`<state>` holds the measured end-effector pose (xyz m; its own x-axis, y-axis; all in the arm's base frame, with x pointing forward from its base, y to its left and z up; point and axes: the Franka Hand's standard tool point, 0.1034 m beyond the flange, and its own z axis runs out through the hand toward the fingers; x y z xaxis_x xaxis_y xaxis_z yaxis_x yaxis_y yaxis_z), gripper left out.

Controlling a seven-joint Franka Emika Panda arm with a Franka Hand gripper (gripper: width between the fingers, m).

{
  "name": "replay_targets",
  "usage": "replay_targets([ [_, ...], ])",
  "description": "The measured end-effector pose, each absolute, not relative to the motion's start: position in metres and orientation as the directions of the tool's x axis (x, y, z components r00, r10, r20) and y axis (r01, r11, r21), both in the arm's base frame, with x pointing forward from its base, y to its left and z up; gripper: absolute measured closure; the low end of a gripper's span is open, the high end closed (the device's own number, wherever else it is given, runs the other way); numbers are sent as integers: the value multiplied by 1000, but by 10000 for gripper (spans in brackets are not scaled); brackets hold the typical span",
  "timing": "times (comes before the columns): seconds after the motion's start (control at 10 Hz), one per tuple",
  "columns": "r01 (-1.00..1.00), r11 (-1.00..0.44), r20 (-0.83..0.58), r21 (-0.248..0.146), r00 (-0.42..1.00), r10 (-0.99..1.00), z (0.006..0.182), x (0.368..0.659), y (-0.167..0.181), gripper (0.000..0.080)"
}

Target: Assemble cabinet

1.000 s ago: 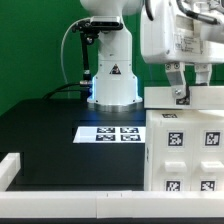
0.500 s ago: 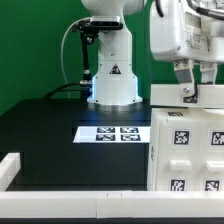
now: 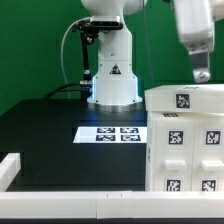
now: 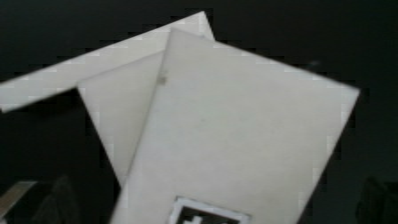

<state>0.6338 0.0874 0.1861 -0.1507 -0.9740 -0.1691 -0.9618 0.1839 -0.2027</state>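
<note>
Clearly the cabinet [image 3: 186,140] stands at the exterior view's right edge on the black bench [image 3: 50,125], a white box whose front carries a grid of black-and-white square tags. Its top panel [image 3: 186,98] lies across the box with 1 tag on its front edge, and it looks slightly tilted, its near-left corner jutting a little past the front below. In the wrist view the same white panels [image 4: 240,130] fill most of the picture against the dark bench: 1 broad flat sheet overlaps another at an angle, with a tag [image 4: 205,213] partly showing at the frame's edge.

Above the cabinet's rear right, the fingers [image 3: 201,72] hang from the white arm, apart from the top panel with green backdrop visible beneath their tips. Only 1 light grey finger [image 3: 202,66] shows plainly, so I cannot tell whether they are spread or pressed together; nothing is seen pinched in them.

Just beside the cabinet, toward the exterior view's left, the marker board [image 3: 112,133] lies flat on the bench with 4 tags. Behind it stands the glossy white robot base [image 3: 113,72]. A white rail [image 3: 60,196] runs along the bench's near edge.
</note>
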Motion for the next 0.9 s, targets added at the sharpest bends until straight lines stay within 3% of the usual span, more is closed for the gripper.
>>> replay_targets([
  [0.1,-976,79,-160,-204,-46,-986,190,632,90,1],
  [0.2,-970,132,-154,-205,-101,-983,192,632,97,2],
  [0.4,-975,2,-120,-223,26,-992,191,632,96,2],
  [0.6,-906,-347,-12,-241,360,-933,197,636,92,2],
  [0.7,-838,-495,23,-229,503,-864,197,637,94,2],
  [0.9,-690,-687,68,-227,693,-718,191,637,84,2],
])
